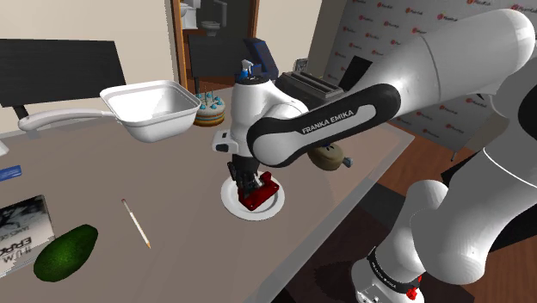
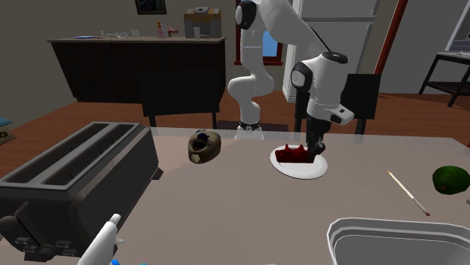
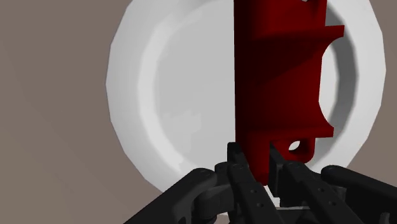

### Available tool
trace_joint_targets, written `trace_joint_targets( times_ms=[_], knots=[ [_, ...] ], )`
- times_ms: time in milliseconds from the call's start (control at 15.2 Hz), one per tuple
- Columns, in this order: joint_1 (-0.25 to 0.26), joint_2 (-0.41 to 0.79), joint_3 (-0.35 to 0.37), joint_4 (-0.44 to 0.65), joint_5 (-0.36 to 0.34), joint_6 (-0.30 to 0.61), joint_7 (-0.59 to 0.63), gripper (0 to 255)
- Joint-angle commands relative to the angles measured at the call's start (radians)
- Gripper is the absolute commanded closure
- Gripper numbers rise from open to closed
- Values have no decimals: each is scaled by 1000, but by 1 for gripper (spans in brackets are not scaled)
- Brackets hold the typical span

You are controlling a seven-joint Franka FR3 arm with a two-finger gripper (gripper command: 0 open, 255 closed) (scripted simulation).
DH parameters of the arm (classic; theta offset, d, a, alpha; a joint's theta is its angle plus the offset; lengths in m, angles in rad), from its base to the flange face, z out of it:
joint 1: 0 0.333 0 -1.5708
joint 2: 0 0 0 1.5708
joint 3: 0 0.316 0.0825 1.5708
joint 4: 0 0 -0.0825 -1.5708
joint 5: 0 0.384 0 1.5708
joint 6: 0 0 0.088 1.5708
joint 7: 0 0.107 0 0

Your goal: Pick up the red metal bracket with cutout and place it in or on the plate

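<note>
Shoulder view, looking down over the counter [image 1: 172, 267]: a white pan with a long handle [image 1: 155, 108] stands toward the far side, and a small decorated cake [image 1: 209, 110] sits just behind it. A thin stick [image 1: 136, 224] lies on the bare surface, well apart from the plate [image 1: 234, 205]. Farther toward that view's left are a dark green avocado [image 1: 66, 252] and a printed booklet [image 1: 21, 228]. On the plate's other side a brown rounded lump [image 1: 330, 157] sits near it, partly behind my forearm. My own wrist hides the plate's far rim.

From the second exterior view a dark two-slot toaster [image 2: 75, 177] stands in the foreground, with the brown lump between it and the plate.

My pincer [image 3: 257, 159] is clamped on the red bracket [image 3: 273, 83]. Both black fingers [image 3: 236, 162] press on one narrow end, and the rest of the bracket reaches out over the round white plate. It hangs low over the middle of the plate. I cannot tell whether it touches the plate.

The bracket is deep red with a flat face and raised ribs along one side. It has a large rounded cutout in its edge and a small oval hole close to where I grip it.
</note>
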Motion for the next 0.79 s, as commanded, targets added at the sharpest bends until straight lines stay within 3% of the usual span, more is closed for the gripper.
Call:
trace_joint_targets(
  times_ms=[0, 132, 198, 528, 726],
  knots=[
    [-1, 7, 0, -3, -1, 1, 1, 255],
    [-1, 7, 0, -3, -1, 1, 1, 255],
    [0, 7, 0, -2, -1, 1, 1, 0],
    [-1, 7, 0, -3, -1, 1, 1, 0],
    [-2, -40, -2, 55, -2, -103, 1, 0]
  ],
)
